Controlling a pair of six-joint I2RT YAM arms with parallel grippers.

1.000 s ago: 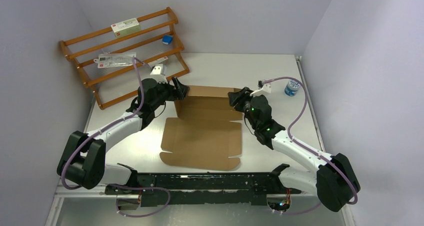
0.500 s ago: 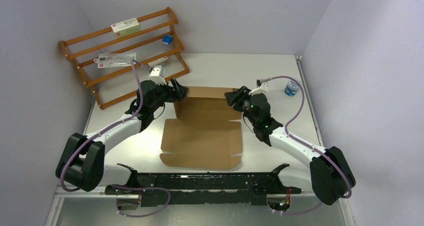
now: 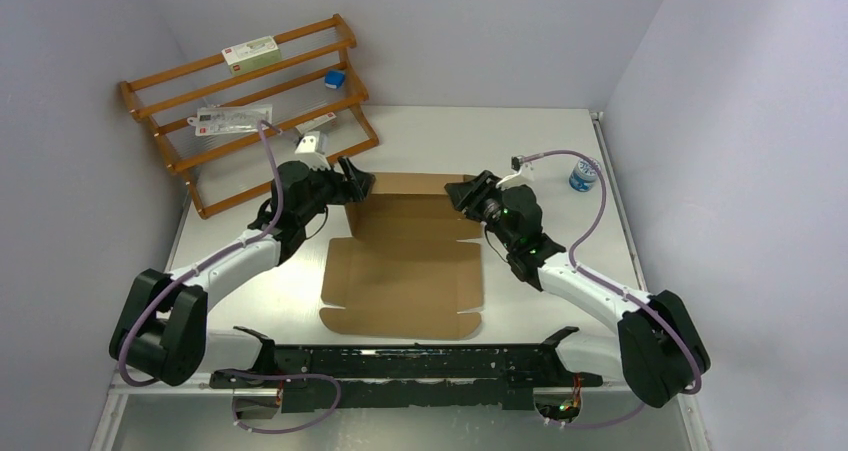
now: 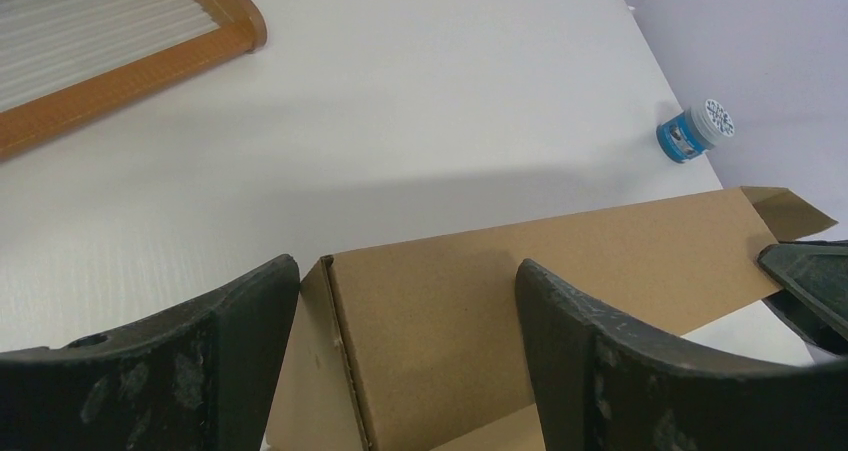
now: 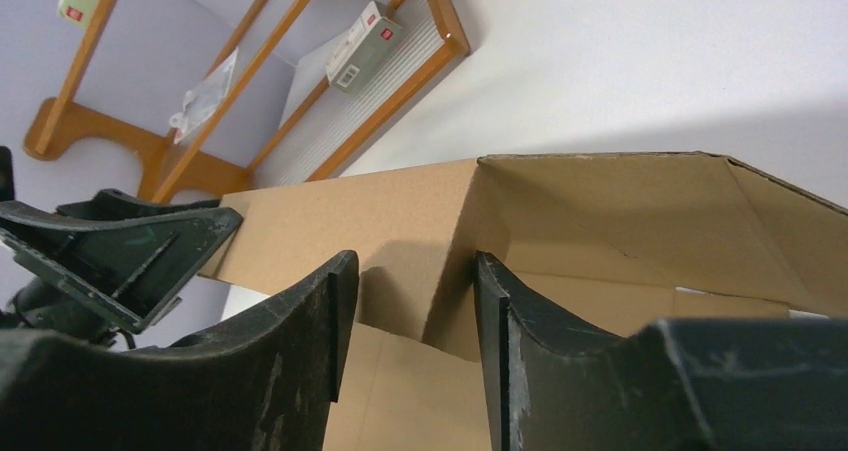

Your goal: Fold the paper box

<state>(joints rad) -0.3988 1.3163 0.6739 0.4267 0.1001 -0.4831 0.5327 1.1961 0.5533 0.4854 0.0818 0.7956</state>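
Okay, I see the box (image 3: 405, 281) between both claws. Left claw (image 4: 405, 271) is wide, astride its raised back wall. Right claw (image 5: 410, 268) is narrower around the opposite corner, grip unclear.

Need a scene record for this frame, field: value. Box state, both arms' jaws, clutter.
box: paper box, partly folded; far wall raised, near panel flat on table
left gripper: jaws open, straddling far-left corner of the raised wall
right gripper: jaws open, straddling far-right corner
clutter: wooden rack far left; small blue jar far right
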